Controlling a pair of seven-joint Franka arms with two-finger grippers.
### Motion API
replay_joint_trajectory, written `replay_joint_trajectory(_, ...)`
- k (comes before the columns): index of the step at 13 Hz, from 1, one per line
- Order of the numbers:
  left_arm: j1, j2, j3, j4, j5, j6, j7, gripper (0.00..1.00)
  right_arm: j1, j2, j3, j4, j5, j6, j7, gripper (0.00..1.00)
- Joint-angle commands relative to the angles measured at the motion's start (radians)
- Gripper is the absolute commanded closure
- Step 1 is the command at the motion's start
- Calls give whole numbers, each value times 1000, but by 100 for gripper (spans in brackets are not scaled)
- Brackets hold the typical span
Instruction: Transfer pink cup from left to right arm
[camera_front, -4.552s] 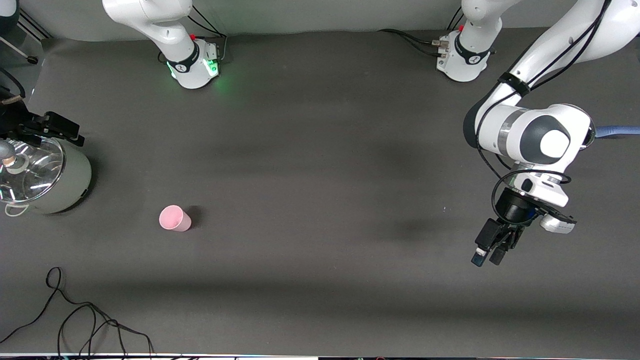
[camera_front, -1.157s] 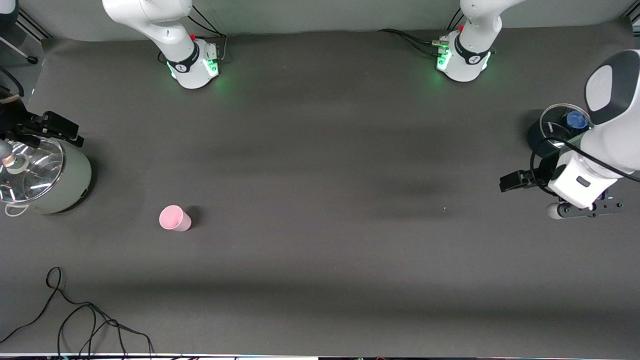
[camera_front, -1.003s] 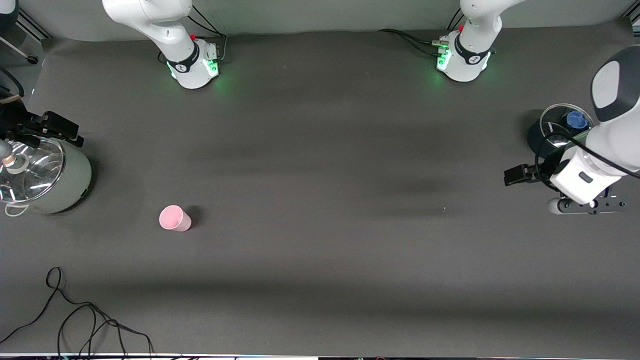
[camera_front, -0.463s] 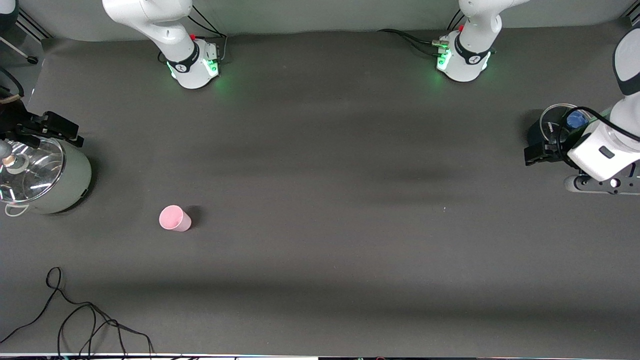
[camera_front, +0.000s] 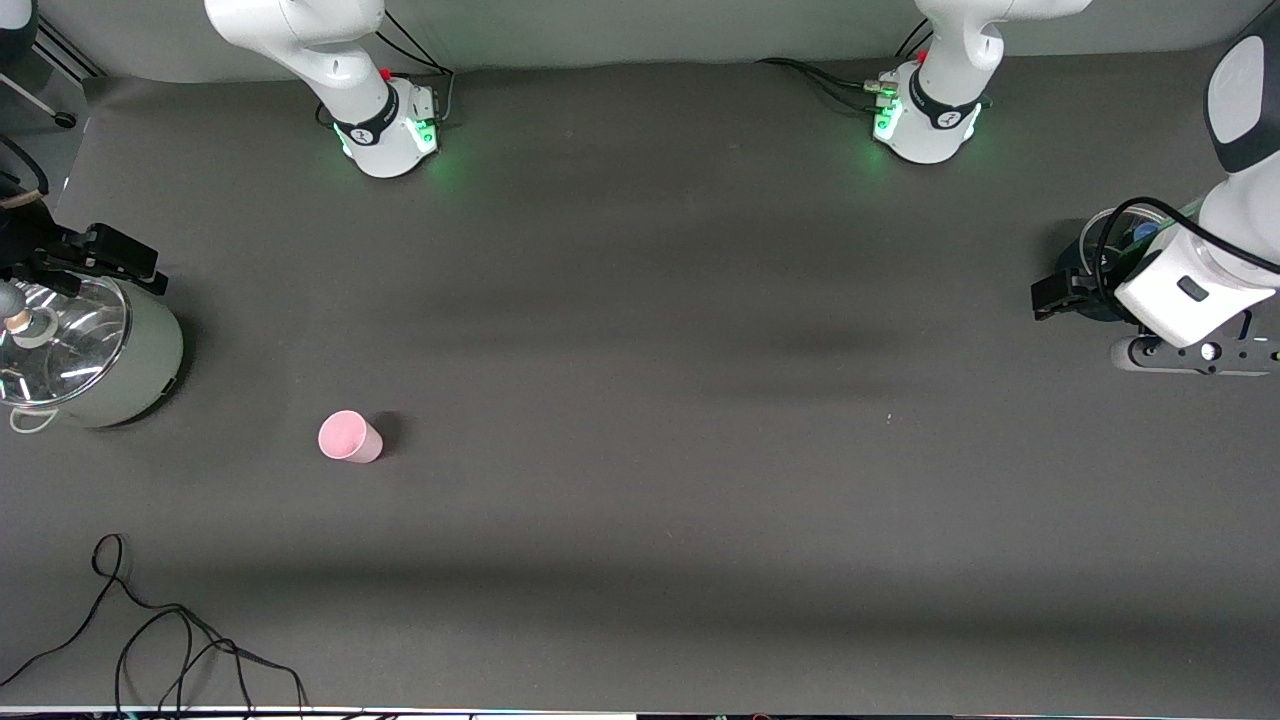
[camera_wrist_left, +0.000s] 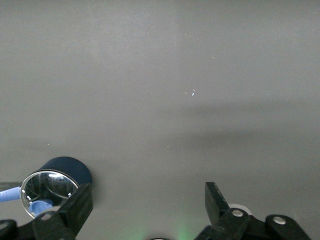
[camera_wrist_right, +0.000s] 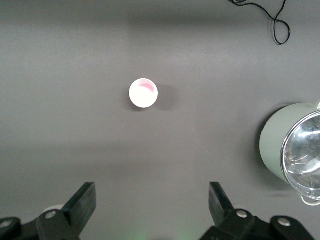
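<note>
Well apart from both open hands, the pink cup (camera_front: 349, 437)

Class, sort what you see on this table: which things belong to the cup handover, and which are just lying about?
Belong to the job:
pink cup, upright on the table
left gripper, open
right gripper, open

Just lying about:
pale green pot with glass lid
dark pot with glass lid
black cable

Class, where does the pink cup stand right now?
The pink cup stands upright on the table toward the right arm's end, beside the grey-green pot and nearer the front camera.
</note>
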Motion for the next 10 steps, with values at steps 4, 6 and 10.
replay_joint_trajectory(4,-19,-12,26,15,-13,-28,38,0,-1,15,-1,29,10,-2,-15,0)
replay_joint_trajectory(6,-19,-11,27,21,-39,-30,38,0,-3,15,-1,29,10,-2,-15,0)
replay_joint_trajectory(10,-18,-6,27,30,-39,-37,38,0,-3,17,-1,29,10,-2,-15,0)
